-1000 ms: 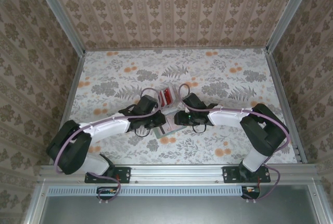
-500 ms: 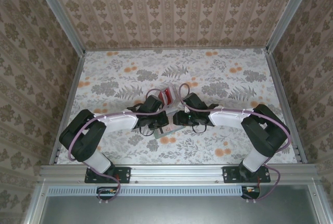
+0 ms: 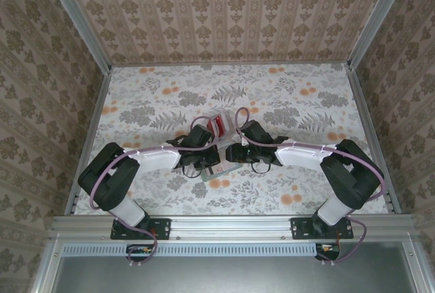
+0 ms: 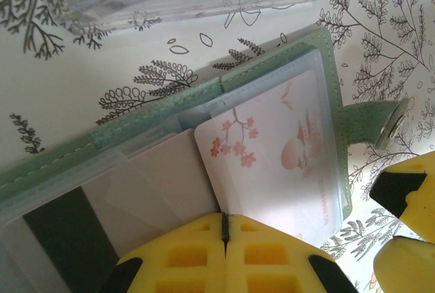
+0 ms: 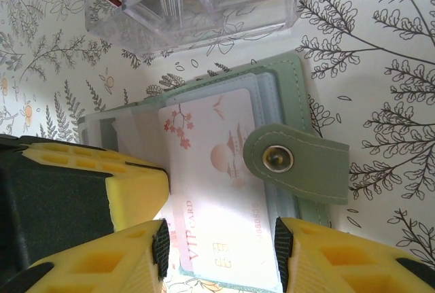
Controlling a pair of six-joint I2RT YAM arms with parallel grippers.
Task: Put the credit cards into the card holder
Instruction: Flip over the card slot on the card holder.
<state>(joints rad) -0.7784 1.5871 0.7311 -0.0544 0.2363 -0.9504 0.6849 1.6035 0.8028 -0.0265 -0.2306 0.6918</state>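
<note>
1. Card holder. We find the card holder [image 5: 292, 89] lying open and flat near the centre of the tabletop [image 3: 306, 102], slightly toward the near edge. Its green cover faces down and its clear sleeves face up. The strap [image 5: 306, 167], with a metal snap [image 5: 275, 158], sticks up at the end of the holder.

2. Cards.
- A pale card [image 5: 217, 191], printed with blossoms and a sun, lies in the top sleeve. We cannot tell whether it is fully seated.
- A second card with a dark stripe [image 4: 54, 238] sits in a neighbouring sleeve.
- The credit cards [image 3: 218, 127] stand on edge in a clear box [image 5: 204, 14]. The box sits just beside the holder, on the side toward the far edge.

3. Left gripper. The left gripper [image 4: 224, 221] is clenched, finger against finger. Its tips meet one long edge of the pale card. We cannot tell whether a thin sleeve leaf is pinched between them.

4. Right gripper. The right gripper [image 5: 221, 232] stands released, with its fingers [image 4: 401, 184] spread about as wide as the pale card. In the left wrist view, bare tabletop shows between one finger and the end of the holder. We therefore read no grasp.
</note>
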